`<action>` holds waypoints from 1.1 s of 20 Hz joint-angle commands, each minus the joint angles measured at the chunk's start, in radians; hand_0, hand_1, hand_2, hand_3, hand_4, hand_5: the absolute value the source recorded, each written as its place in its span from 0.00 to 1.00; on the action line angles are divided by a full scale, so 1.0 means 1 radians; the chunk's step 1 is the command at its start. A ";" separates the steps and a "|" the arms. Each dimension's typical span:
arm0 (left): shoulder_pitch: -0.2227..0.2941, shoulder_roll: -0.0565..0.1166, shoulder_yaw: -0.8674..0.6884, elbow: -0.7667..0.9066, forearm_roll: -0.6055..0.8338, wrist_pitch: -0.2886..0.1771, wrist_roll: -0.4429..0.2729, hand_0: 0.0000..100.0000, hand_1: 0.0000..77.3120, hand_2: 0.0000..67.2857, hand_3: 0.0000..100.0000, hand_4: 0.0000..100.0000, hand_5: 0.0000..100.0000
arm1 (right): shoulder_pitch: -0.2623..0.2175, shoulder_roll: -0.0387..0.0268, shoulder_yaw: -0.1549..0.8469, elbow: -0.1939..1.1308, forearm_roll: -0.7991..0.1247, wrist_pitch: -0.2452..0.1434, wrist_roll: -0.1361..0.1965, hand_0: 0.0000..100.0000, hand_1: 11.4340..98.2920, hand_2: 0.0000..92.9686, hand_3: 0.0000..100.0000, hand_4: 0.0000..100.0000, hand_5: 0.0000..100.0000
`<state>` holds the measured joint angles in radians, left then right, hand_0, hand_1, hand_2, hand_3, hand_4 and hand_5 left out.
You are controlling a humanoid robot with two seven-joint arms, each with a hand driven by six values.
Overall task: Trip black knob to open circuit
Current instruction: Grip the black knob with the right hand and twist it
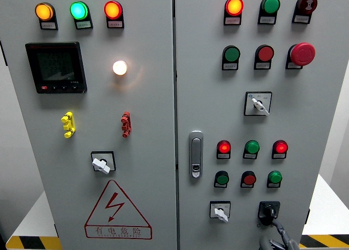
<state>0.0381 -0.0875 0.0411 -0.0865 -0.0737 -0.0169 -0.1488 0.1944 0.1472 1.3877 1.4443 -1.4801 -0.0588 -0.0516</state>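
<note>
Low on the right door we find the black knob [268,210], our right hand [279,236] rising beneath it (fingers [276,226] touching it, grip unclear); warning triangle [117,210] reads 有电危险.

Grey cabinet panel [152,152], black knob [268,210], warning triangle [117,212]

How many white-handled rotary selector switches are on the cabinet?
3: one at the left door's lower middle, one at the right door's middle right, one at the bottom beside the black knob.
</note>
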 commanded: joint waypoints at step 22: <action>-0.001 0.000 0.000 -0.001 0.000 0.000 0.000 0.00 0.04 0.19 0.21 0.07 0.02 | 0.013 0.0016 -0.027 0.002 0.003 0.007 -0.002 0.76 0.42 0.04 0.81 0.83 0.89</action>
<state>0.0372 -0.0870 0.0414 -0.0871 -0.0738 -0.0169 -0.1488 0.2035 0.1477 1.3623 1.4478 -1.4792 -0.0531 -0.0538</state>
